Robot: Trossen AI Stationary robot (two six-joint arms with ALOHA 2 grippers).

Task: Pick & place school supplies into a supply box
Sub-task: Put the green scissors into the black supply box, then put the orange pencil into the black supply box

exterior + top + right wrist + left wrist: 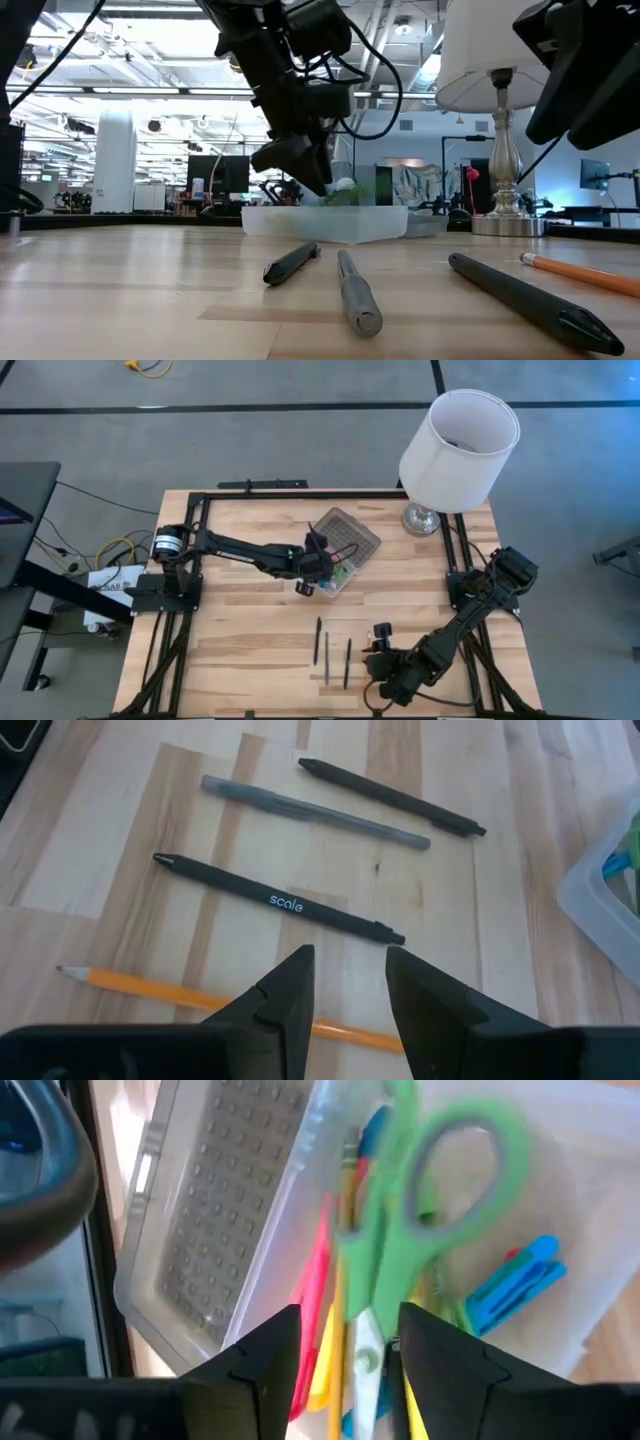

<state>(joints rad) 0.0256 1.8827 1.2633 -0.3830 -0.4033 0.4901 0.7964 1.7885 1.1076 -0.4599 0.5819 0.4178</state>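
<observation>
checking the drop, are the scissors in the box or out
In: the green-handled scissors lie inside the clear box among the pens, beyond the left hand.

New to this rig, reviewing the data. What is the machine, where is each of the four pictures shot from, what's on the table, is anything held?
Two dark robot arms work at a wooden table. One picture looks straight down, one looks level across the tabletop, and one comes from each wrist. The left gripper hangs over the clear supply box, its fingers open above the green-handled scissors lying on the pens inside; it holds nothing. The grey dotted lid lies open. The right gripper is open and empty over three dark pens and an orange pencil on the wood. A white lamp stands at the far corner.
</observation>
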